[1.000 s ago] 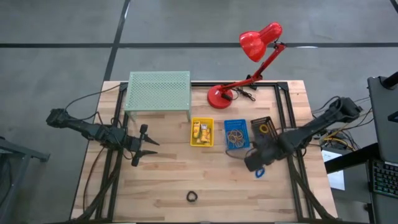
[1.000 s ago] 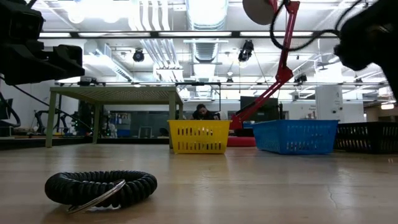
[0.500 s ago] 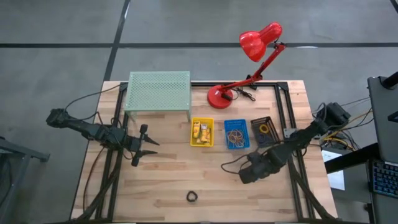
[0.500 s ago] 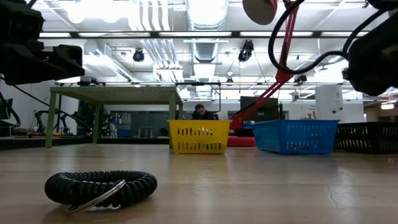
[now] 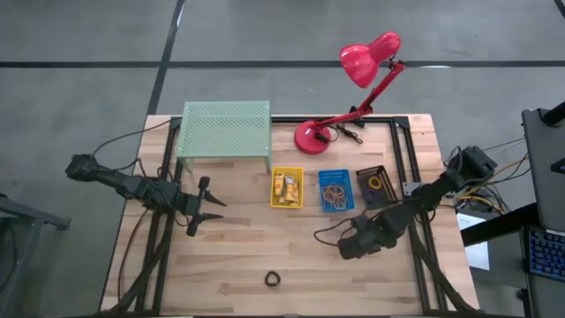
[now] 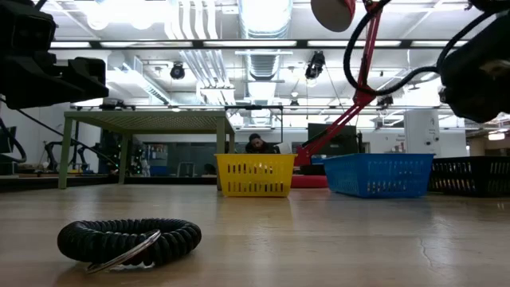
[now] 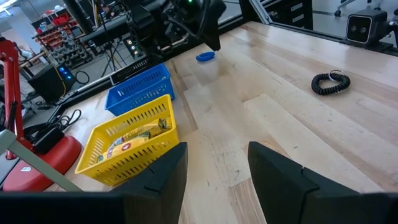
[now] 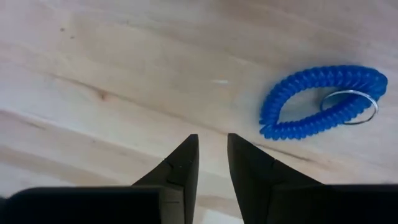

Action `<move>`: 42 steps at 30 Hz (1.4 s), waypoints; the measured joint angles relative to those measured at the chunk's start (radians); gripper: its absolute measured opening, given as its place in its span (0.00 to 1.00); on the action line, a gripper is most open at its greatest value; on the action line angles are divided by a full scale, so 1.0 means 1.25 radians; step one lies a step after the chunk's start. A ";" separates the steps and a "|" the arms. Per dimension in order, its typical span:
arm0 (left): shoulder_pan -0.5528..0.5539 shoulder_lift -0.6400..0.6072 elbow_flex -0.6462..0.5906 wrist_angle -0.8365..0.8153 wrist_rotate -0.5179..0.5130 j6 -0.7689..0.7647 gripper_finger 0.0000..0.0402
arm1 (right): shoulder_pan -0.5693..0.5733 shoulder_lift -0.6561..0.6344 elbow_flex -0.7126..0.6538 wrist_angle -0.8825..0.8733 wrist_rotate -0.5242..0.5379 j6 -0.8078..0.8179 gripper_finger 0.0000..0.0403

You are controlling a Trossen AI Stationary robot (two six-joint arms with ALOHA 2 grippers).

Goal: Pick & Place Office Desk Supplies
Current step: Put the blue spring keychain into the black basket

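Right gripper: the right gripper (image 8: 212, 163) hangs low over the bare wood in front of the bins, fingers drawn close with only a slim gap between the tips, and nothing between them.
Blue coil: a blue coiled wrist loop (image 8: 322, 101) with a metal key ring lies flat on the table (image 5: 229, 256), off to one side of those fingertips and not touching them.
Step in hand: I judge it is lining up to pick the blue coil.
How to do it well: from where I stand the tips need to shift sideways until they straddle one side of the coil, and spread wider first; a narrow gap would only push it along the wood.
Risk: the springy coil could roll or squirm out of a shallow pinch.
Black coil: a black coil (image 6: 127, 241) sits near the front edge, well apart.
Bins: yellow bin (image 5: 286, 187), blue bin (image 5: 335, 191) and black bin (image 5: 372, 184) stand in a row.
Left gripper: the left gripper (image 5: 208, 205) waits on the left side, fingers parted, empty.
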 joint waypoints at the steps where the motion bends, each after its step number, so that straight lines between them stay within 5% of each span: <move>1: 0.000 0.000 0.000 0.000 0.000 0.000 0.43 | 0.000 -0.005 0.000 -0.003 0.000 0.000 0.19; 24: -0.001 0.000 0.000 0.000 0.000 -0.002 0.43 | -0.001 -0.004 -0.003 -0.090 0.073 -0.053 0.22; 42: 0.000 0.000 0.000 0.000 0.000 0.000 0.43 | 0.012 -0.004 -0.010 -0.087 0.038 -0.036 0.19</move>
